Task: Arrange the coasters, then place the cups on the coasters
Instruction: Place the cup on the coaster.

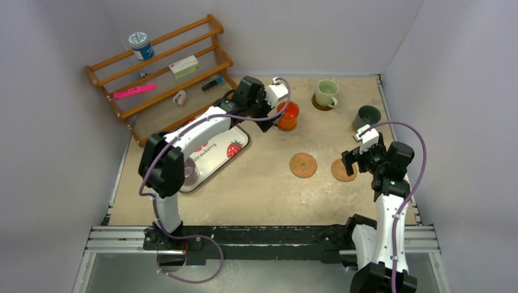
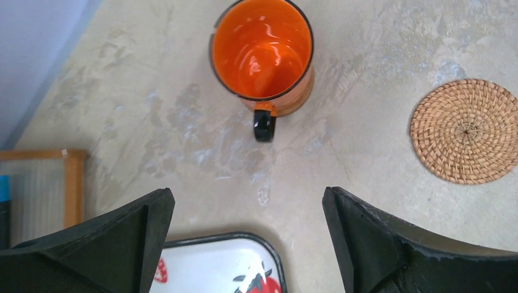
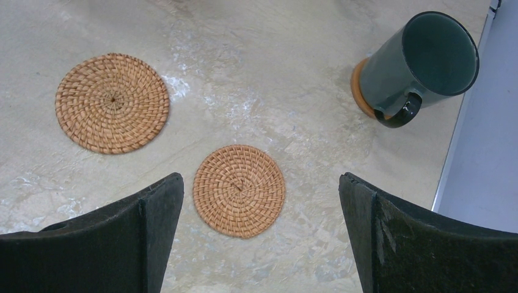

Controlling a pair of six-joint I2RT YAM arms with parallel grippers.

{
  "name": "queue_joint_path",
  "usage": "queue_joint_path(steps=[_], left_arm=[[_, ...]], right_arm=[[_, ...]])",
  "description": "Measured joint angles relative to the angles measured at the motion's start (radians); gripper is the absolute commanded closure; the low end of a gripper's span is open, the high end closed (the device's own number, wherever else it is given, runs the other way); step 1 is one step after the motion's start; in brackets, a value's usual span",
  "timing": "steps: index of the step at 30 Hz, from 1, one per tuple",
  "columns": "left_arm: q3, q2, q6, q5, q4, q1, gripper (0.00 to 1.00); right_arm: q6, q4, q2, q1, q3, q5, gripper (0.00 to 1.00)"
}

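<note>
the orange cup (image 1: 288, 115) stands upright on a brown coaster (image 1: 287, 129) near the far edge of the worktop (image 1: 256, 189), about midway along it. its dark handle is turned toward the left jaws, which are spread wide just short of it with nothing between them. to its right the pale green cup (image 1: 327, 93) sits on a coaster close to the far edge, and the dark green cup (image 1: 368, 116) sits on another by the right edge. two woven coasters lie bare nearer the middle: a larger one (image 1: 303, 165) and, toward the right edge, a smaller one (image 1: 343, 170). the right jaws hang wide apart over the smaller one, holding nothing. a strawberry-print tray (image 1: 235, 143) lies at the left side under the left arm, with a greyish translucent cup (image 1: 192, 173) at its near end, half hidden. a wooden rack (image 1: 165, 67) fills the far left corner.
</note>
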Motion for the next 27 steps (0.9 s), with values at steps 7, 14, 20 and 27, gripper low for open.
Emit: queue_joint_path(steps=[7,14,20,27], left_arm=[[-0.14,-0.192,-0.02,0.031,0.034,0.134,0.0],[-0.364,-0.411,-0.031,0.072,0.078,0.364,0.0],[-0.542,-0.6,-0.023,0.126,0.093,0.466,0.0],[-0.653,-0.648,-0.028,0.156,0.116,0.543,0.0]], right_arm=[[-0.006,-0.01,0.0,0.0,0.0,-0.002,0.01],[-0.019,-0.063,0.0,0.0,0.005,-0.018,0.01],[-0.038,-0.126,0.002,0.0,0.031,-0.043,0.01],[-0.101,-0.207,0.013,0.0,0.06,-0.101,0.01]])
